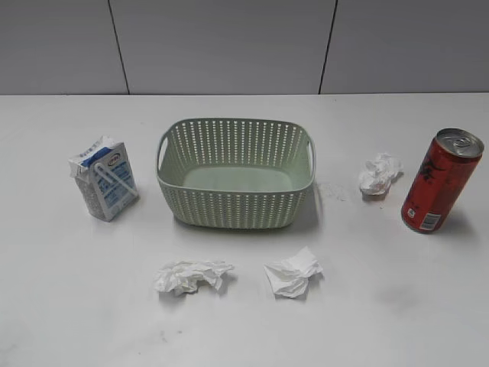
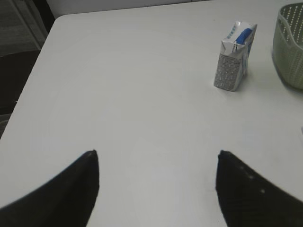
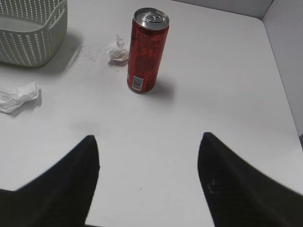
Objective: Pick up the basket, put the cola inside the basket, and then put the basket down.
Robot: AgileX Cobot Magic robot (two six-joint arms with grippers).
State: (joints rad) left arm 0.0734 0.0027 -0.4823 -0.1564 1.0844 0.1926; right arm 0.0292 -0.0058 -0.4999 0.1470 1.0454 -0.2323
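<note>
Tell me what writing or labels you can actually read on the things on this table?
None can be read for certain.
Milk carton: blue logo and grey print panel, too blurred to read.
Cola: dark markings and a small white label, too small to read.
Basket: no writing visible.
Crumpled tissues: no writing.

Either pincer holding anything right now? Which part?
Nothing held. Left pincer and right pincer are open over bare table; can and basket untouched.
</note>
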